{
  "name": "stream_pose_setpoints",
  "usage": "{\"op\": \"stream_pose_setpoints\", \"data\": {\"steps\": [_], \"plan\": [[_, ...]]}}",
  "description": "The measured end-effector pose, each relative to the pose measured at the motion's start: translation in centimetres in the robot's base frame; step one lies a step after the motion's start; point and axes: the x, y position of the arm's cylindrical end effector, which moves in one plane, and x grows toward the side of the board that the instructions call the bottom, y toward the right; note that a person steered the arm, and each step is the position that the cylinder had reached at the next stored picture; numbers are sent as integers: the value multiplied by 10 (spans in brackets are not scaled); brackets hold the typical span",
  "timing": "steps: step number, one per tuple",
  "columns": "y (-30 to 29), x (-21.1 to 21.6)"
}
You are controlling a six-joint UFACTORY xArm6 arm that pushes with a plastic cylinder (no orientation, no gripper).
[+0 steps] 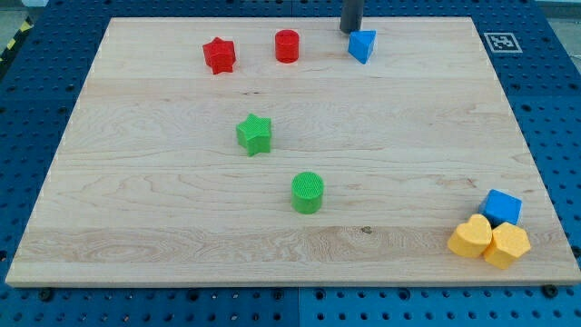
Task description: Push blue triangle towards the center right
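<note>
The blue triangle (362,45) lies near the view's top edge of the wooden board (436,136), a little right of the middle. My tip (350,31) stands just above and left of it, touching or almost touching its upper left corner. The rod comes down from the view's top edge.
A red cylinder (287,45) and a red star (219,54) lie left of the blue triangle. A green star (255,133) and a green cylinder (308,193) lie near the middle. At the bottom right sit a blue cube (502,208), a yellow heart (470,237) and a yellow hexagon (507,245).
</note>
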Motion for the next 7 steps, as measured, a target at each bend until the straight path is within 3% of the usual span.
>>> {"op": "stream_pose_setpoints", "data": {"steps": [3, 4, 6, 7], "plan": [[-36, 0], [-38, 27], [-39, 29], [-7, 17]]}}
